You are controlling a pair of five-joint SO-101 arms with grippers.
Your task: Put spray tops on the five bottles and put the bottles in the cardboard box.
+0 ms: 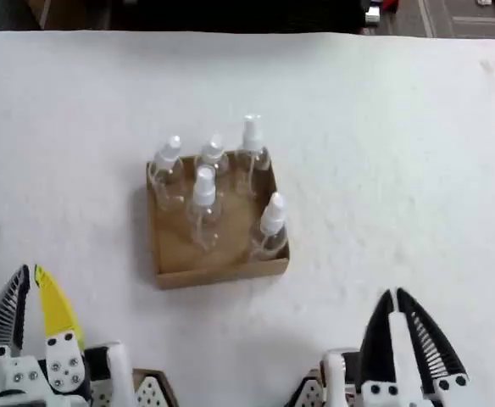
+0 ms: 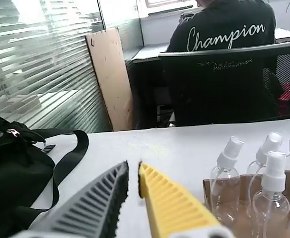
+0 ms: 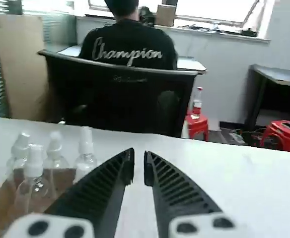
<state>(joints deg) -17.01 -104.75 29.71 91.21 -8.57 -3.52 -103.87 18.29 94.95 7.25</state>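
Yellow-and-black left gripper (image 1: 29, 273) and black right gripper (image 1: 394, 294) sat slightly open, empty. Between the two grippers, the cardboard box (image 1: 220, 273) held five capped bottles (image 1: 203, 212); the leaning bottle (image 1: 269, 231) nearest the right fingers could topple if nudged.

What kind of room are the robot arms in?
Probably an office or lab: a black office chair stands behind the white table, with slatted window blinds and a dark desk nearby.
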